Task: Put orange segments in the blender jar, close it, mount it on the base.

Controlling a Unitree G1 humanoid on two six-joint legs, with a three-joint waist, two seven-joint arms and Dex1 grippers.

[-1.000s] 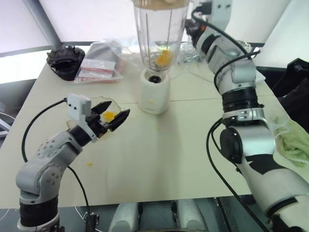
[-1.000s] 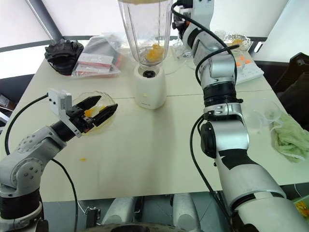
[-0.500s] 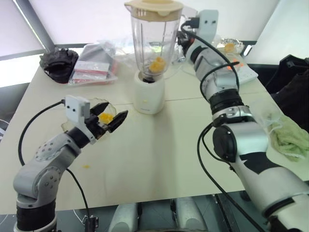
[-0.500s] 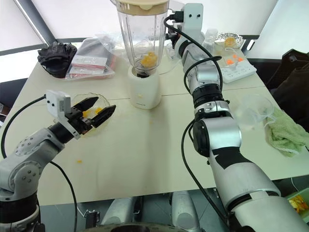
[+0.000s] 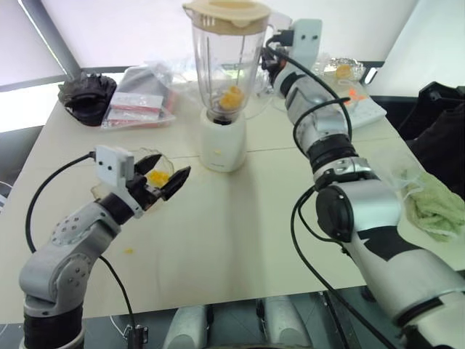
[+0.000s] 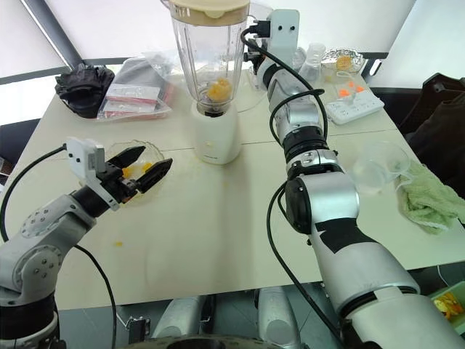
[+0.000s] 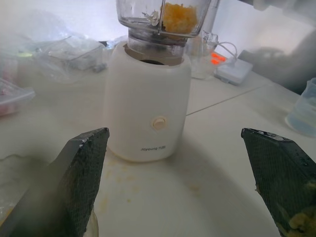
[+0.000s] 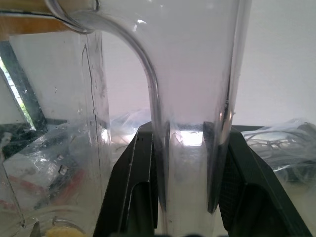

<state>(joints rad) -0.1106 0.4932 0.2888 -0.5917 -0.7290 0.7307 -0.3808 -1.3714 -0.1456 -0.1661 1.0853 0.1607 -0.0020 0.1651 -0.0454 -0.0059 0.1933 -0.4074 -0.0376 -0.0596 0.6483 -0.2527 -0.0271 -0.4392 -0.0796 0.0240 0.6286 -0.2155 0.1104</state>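
The clear blender jar (image 5: 227,65) is held just over the white base (image 5: 221,142), not yet seated, at the table's far middle, with a cream lid (image 5: 227,11) on top. Orange segments (image 5: 231,98) lie at its bottom, seen close in the left wrist view as orange segments (image 7: 178,15) above the base (image 7: 148,108). My right gripper (image 8: 185,131) is shut on the jar's handle (image 8: 187,187), one finger on each side. My left gripper (image 5: 166,174) hangs open over a shallow glass bowl (image 5: 145,156) holding more orange pieces (image 5: 158,177), with nothing between its fingers.
A stray orange bit (image 5: 129,251) lies on the table near my left arm. Plastic bags (image 5: 142,98) and a black object (image 5: 86,87) sit at the back left. A power strip (image 6: 354,105), a clear cup (image 6: 378,166) and a green cloth (image 6: 436,203) are on the right.
The head view has shifted. My right gripper has come down a little with the jar, which hung just above the base's socket and is now at the socket's mouth, not yet seated. The left gripper has stayed put.
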